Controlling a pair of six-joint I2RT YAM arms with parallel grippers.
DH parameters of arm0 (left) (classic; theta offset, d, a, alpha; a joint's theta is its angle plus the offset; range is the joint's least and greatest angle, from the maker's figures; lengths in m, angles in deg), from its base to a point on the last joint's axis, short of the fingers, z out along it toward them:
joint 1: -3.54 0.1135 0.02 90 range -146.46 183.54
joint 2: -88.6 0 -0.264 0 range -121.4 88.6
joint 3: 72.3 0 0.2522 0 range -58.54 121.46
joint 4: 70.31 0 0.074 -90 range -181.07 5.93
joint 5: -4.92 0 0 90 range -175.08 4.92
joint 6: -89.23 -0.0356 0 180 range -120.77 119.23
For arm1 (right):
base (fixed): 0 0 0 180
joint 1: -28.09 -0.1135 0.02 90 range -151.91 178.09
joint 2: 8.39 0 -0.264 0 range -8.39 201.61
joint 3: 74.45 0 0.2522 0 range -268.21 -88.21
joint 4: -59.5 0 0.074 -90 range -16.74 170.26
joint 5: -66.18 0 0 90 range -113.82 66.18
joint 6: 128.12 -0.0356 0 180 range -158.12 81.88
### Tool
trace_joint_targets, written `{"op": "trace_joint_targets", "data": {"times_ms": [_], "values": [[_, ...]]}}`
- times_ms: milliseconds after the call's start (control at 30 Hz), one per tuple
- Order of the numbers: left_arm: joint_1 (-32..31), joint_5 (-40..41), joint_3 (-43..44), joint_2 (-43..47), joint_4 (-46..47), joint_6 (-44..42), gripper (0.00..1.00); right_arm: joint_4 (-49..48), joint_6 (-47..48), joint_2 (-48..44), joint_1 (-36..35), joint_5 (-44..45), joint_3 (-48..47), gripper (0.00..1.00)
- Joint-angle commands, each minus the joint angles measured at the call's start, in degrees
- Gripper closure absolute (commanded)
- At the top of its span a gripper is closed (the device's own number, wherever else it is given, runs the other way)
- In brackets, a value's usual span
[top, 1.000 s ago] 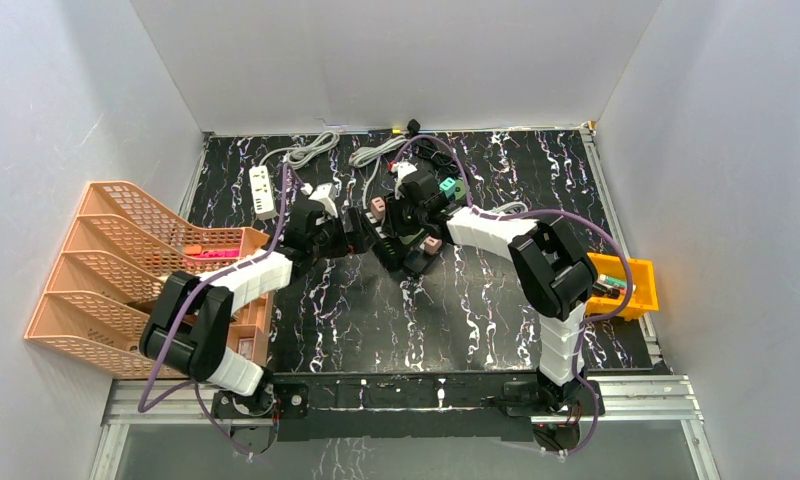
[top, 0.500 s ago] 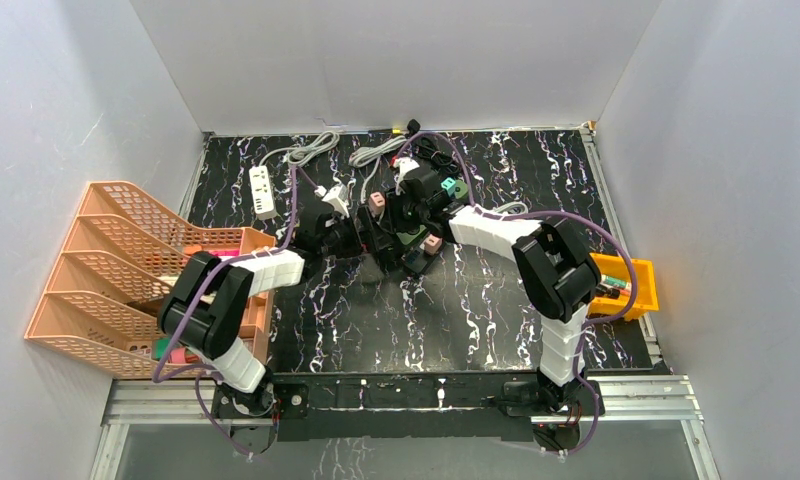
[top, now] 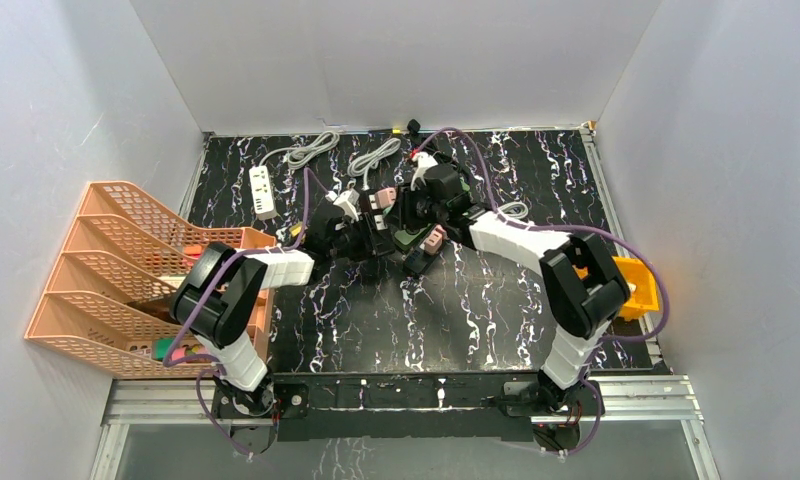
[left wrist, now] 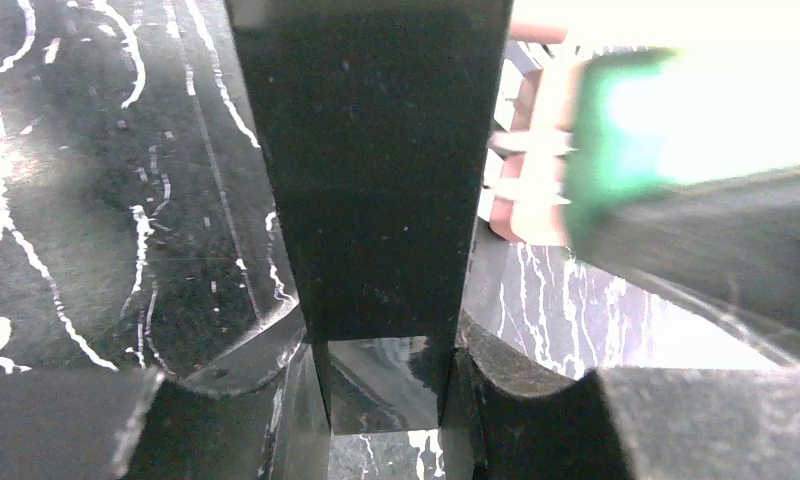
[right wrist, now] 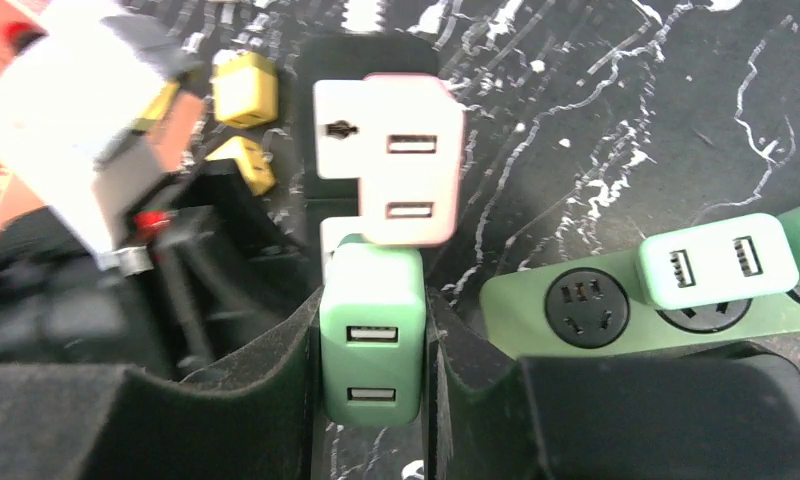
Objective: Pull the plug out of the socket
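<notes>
In the left wrist view my left gripper point(left wrist: 384, 400) is shut on the black socket strip point(left wrist: 376, 170), which runs up between its jaws. In the right wrist view my right gripper point(right wrist: 373, 370) is shut on the green plug point(right wrist: 372, 330), a block with two USB ports. The left wrist view shows that green plug point(left wrist: 696, 110) just right of the strip, its two metal prongs point(left wrist: 531, 165) bare in the gap. A pink-and-white plug point(right wrist: 391, 160) sits on the strip point(right wrist: 366, 55) beyond it. From above, the left gripper point(top: 368, 238) and right gripper point(top: 408, 215) meet at mid table.
A green power strip point(right wrist: 616, 300) with a mint adapter point(right wrist: 716, 260) lies right of the right gripper. An orange file rack point(top: 106, 270) stands at the left edge. A white power strip point(top: 262, 190) and grey cables point(top: 311, 150) lie at the back. At the right is a yellow bin point(top: 641, 285).
The left arm has reached right to the black strip and its gripper has shut on it. The right arm, still gripping the green plug, has risen.
</notes>
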Motion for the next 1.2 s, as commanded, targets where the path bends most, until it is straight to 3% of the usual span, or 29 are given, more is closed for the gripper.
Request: {"op": "trace_joint_targets", "data": {"times_ms": [0,333,567,733,967,1167], "values": [[0.11,0.28,1.26,0.83,2.21,-2.09,1.00,-10.98,-6.39,-7.72,1.10,-10.13,2.23,1.00],[0.15,5.49,4.52,2.53,-5.08,-7.62,1.00,-10.57,-6.40,-15.84,4.14,-12.59,5.27,1.00],[0.11,6.35,7.53,0.33,-7.93,-10.03,1.00,-15.37,-4.16,-26.75,5.21,-6.79,12.57,1.00],[0.12,7.82,9.25,0.37,-9.67,-12.82,1.00,-13.41,-3.41,-30.26,7.65,-9.37,17.26,1.00],[0.14,10.43,11.00,1.23,-12.46,-16.48,1.00,-11.63,-6.16,-22.86,5.89,-20.23,25.89,1.00],[0.19,12.16,9.28,3.14,-12.15,-17.19,1.00,-17.90,-10.85,-13.76,-1.43,-20.73,29.48,1.00]]}}
